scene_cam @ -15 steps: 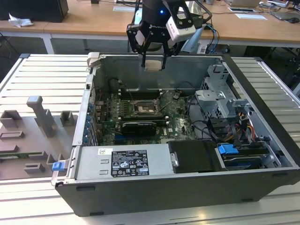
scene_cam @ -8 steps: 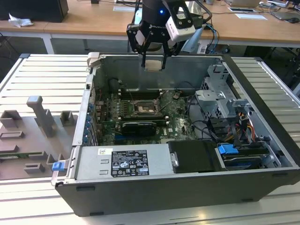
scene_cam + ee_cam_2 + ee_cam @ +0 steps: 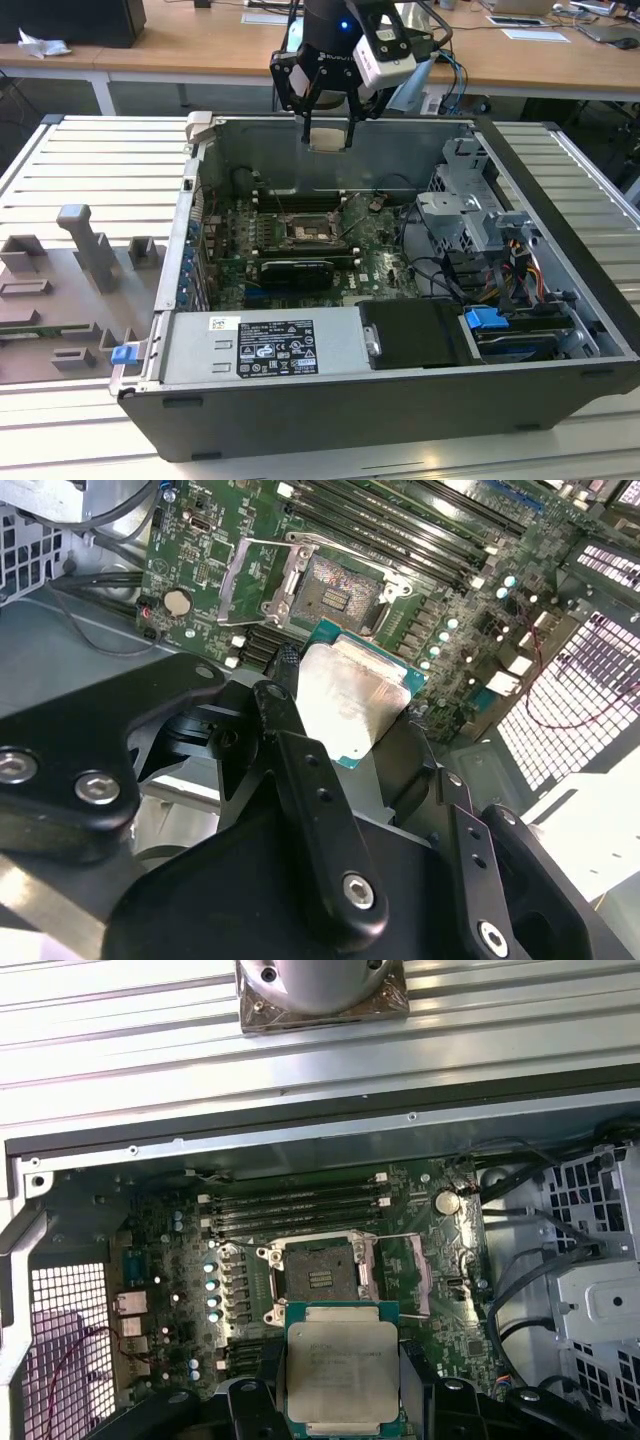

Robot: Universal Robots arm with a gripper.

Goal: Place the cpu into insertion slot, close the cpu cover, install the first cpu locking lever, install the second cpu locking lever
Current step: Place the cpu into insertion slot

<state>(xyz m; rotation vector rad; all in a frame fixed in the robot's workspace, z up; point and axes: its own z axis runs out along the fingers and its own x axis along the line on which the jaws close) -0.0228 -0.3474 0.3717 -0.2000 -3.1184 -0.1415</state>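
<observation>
- The ribbed metal surface (image 3: pixel 90 160) carries an open computer case (image 3: pixel 300 420) lying on its side.
- The green motherboard (image 3: pixel 380 255) lies flat inside it.
- The pincer (image 3: pixel 328 137) hangs above the case, clenched on the cpu.
- The insertion slot (image 3: pixel 318 1278) sits bare on the board, dark-centred.
- The cpu cover (image 3: pixel 415 1275) is flipped open just beside the slot.
- The cpu (image 3: pixel 340 1370) is held by its edges, silvery top showing, well above the slot.

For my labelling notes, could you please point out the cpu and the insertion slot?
cpu (image 3: pixel 342 1368): first wrist view, middle of its silvery top.
insertion slot (image 3: pixel 320 1278): first wrist view, its dark centre.
</observation>
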